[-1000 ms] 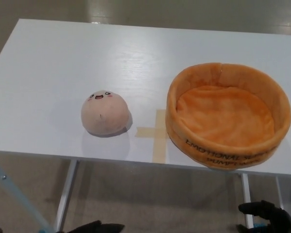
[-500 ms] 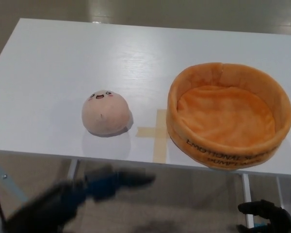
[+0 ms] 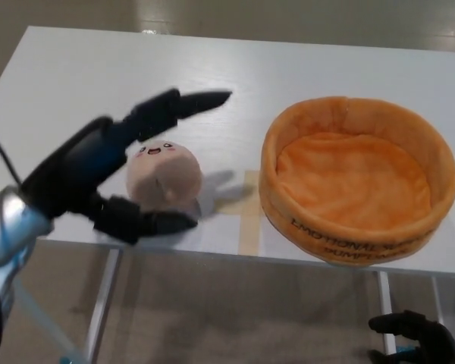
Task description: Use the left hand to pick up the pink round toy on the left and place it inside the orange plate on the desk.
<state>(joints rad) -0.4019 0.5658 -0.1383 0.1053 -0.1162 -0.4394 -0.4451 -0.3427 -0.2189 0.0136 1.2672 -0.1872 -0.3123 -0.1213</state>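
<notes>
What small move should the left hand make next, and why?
Probably close the fingers on the pink toy: the left hand is open around it, fingers above and thumb below, and the orange plate is empty.

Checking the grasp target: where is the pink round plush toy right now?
In the head view the pink round plush toy sits on the white table, left of the orange plush plate, between the spread fingers of the open left hand.
</notes>
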